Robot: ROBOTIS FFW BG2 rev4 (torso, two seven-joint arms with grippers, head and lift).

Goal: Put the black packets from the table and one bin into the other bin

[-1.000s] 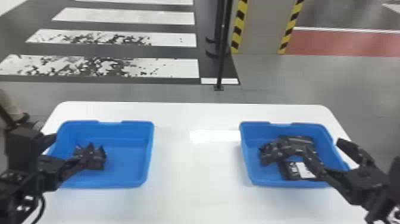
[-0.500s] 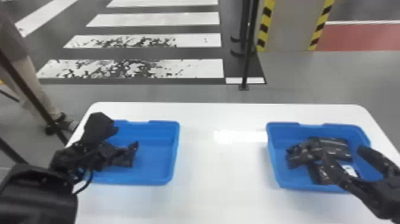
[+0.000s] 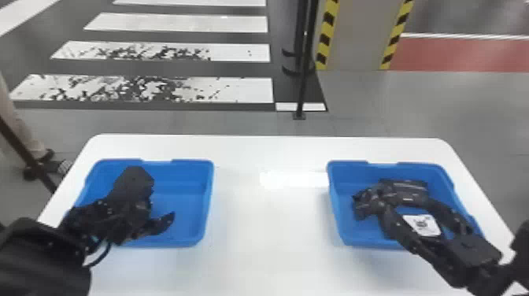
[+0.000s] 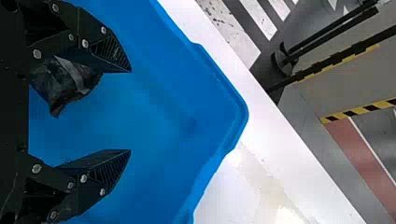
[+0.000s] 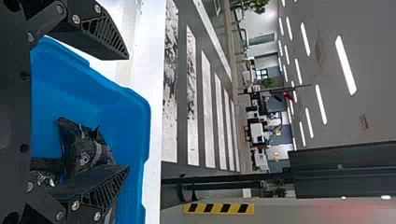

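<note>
Left bin: stands on the white table (image 3: 271, 236); this blue bin (image 3: 185, 200) holds at least one black packet (image 4: 60, 91), so clearing it is, in my judgement, the work in hand.
Left pincer: down over the left bin (image 4: 130, 111), its two fingers well apart, clamped on nothing that I can make out.
Packet in left bin: lies close by one finger and back toward the base of the pincer, partly hidden by that finger; the other finger stands apart from it. Whether finger and packet touch, I cannot tell.
Right bin: the second blue bin (image 3: 338, 212) holds several black packets, among them a crumpled one (image 3: 366, 202), one lying behind it (image 3: 409, 187) and one with a white label (image 3: 421, 225). An exact count is not possible past the pincer.
Right pincer: above the right bin (image 5: 128, 112), fingers apart; the crumpled packet lies beyond and between them, nearer one finger, with no grip on it visible.
Progress: the right bin looks like the receiving one, which would put the job well along; that is inferred from the fuller load alone.
Outstanding: the packet in the left bin has to be gripped, lifted and carried across.
Next move: the left pincer should centre on the packet before closing.
Risk: closing off-centre could nudge the soft packet aside or pinch only its edge.
</note>
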